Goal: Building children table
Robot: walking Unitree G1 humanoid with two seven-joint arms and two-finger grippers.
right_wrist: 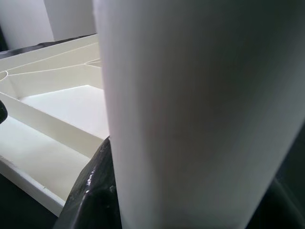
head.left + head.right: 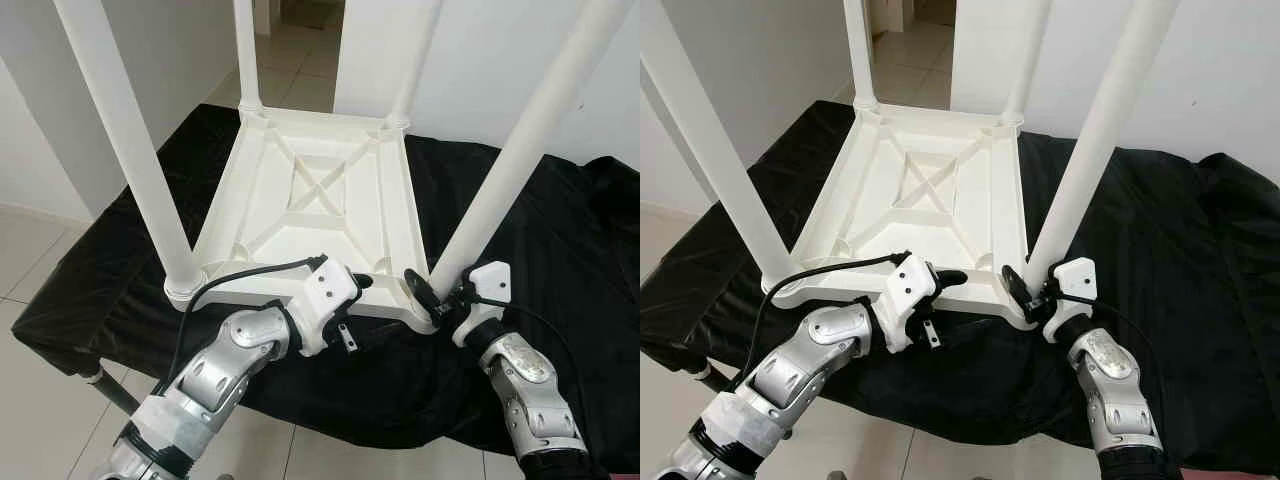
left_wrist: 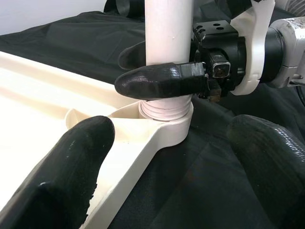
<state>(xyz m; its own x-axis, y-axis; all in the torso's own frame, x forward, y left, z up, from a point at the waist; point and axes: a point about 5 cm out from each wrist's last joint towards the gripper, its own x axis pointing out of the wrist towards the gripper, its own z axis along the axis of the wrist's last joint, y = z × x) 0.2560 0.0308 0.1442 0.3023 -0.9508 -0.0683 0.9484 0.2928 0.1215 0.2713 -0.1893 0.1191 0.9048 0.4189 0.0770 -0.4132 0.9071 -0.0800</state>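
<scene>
Fingers (image 3: 162, 81) of right gripper (image 2: 428, 293) clamped round near-right leg (image 2: 520, 150) just above its socket, one black finger across front of tube, other behind, w/ threaded collar showing right under them. Close up from right wrist: same white leg (image 1: 200, 114) w/ a black finger (image 1: 93, 195) pressed against it. Left gripper (image 2: 372, 285) spread wide, fingertips (image 3: 66, 171) either side of near edge by that corner, one over ribbed underside, other over cloth; touching plastic or not – can't tell.

Kids' table (image 2: 320, 195) white plastic, flipped upside down, top flat on black cloth (image 2: 560, 260), X-braced ribs facing up. Other 3 legs upright in corner sockets: near-left leg (image 2: 125, 140), far-left leg (image 2: 246, 50), far-right leg (image 2: 420, 55).

Cloth draped over low platform, hanging off front edge. Grey pipe (image 2: 110, 388) poking out below at robot's left. Pale tiled floor (image 2: 30, 250) around, white walls (image 2: 500, 60) behind, doorway gap past far legs.
</scene>
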